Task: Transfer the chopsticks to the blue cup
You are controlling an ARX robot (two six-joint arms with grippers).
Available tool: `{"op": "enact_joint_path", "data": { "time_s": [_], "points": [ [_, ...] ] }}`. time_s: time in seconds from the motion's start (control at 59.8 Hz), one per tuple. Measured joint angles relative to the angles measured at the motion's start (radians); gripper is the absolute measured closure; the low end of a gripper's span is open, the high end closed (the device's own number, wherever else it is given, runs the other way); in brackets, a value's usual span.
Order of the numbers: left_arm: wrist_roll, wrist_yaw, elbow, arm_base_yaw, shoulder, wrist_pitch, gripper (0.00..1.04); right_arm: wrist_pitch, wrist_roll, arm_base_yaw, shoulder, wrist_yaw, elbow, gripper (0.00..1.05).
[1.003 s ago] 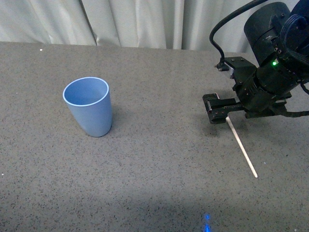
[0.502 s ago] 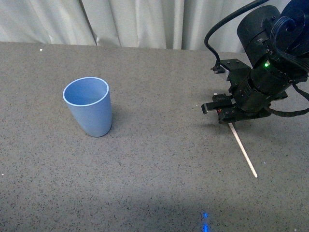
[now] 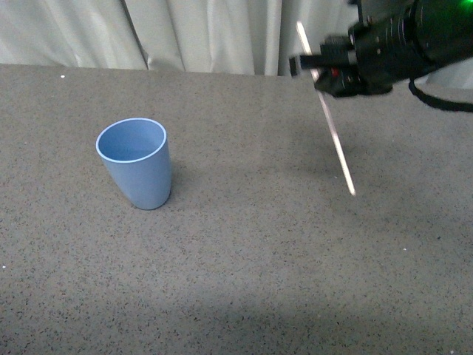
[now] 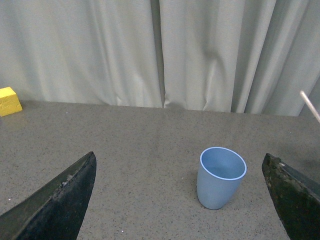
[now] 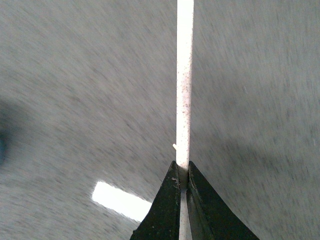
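Note:
The blue cup stands upright on the grey table at the left; it also shows in the left wrist view. My right gripper is shut on the chopsticks, a thin cream-white stick held in the air at the upper right, tilted, with its lower end above the table. In the right wrist view the stick runs straight out from between the closed black fingers. My left gripper is open and empty, high over the table, with the cup between and beyond its fingertips. The stick's tip shows at that view's edge.
Pale curtains hang behind the table's far edge. A yellow block sits far off at the table's back, seen only in the left wrist view. The grey speckled tabletop spreads between the cup and the right arm.
My right gripper has lifted the chopsticks off the table and risen up and slightly left. The stick now hangs tilted in the air. The cup has not moved.

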Motion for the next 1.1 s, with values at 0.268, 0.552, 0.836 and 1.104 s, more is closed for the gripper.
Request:
{"op": "enact_joint_path", "data": {
  "time_s": [0.268, 0.552, 0.836, 1.104],
  "points": [
    [0.000, 0.000, 0.000, 0.000, 0.000, 0.000, 0.07, 0.520, 0.045, 0.099, -0.018, -0.165, -0.096, 1.04],
    [0.000, 0.000, 0.000, 0.000, 0.000, 0.000, 0.07, 0.763, 0.114, 0.185, 0.072, -0.308, -0.022, 1.04],
    [0.000, 0.000, 0.000, 0.000, 0.000, 0.000, 0.07, 0.768, 0.170, 0.231, 0.185, -0.394, 0.100, 1.04],
    [0.000, 0.000, 0.000, 0.000, 0.000, 0.000, 0.07, 0.761, 0.208, 0.248, 0.309, -0.404, 0.204, 1.04]
  ]
}}
